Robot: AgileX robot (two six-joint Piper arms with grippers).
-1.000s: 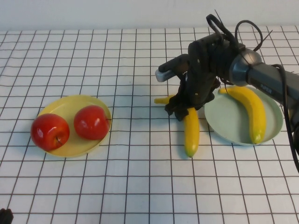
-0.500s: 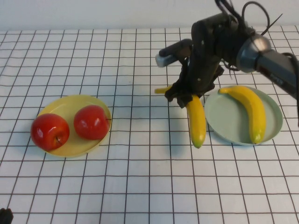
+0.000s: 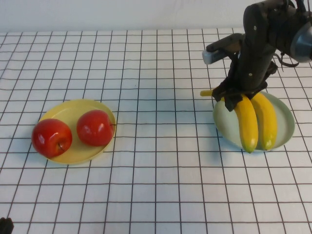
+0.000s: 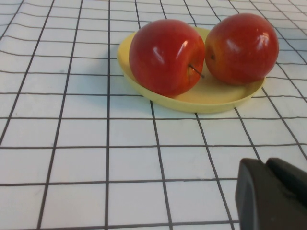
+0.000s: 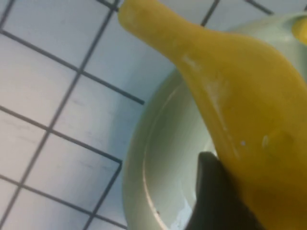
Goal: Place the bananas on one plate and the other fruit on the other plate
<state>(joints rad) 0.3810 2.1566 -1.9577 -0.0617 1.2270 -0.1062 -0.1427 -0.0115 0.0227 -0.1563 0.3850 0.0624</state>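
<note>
Right arm reaching in from the far right, wrist bent down, right gripper [image 3: 237, 99] low over the far-left rim of the round pale blue-green plate [image 3: 285, 135], fingers clamped on the stem end of a curved glossy yellow banana [image 3: 246, 124]. Held banana hanging along the plate's left side, stem poking out over the white gridded tablecloth [image 3: 156, 185], greenish tip over the near rim. Second yellow banana [image 3: 267, 122] lying on the same plate, just beside the first. Well apart on the left, two shiny red apples [image 3: 95, 127] side by side on the round yellow plate [image 3: 68, 111]. Left gripper [image 4: 276, 194] closed and empty, near that plate
</note>
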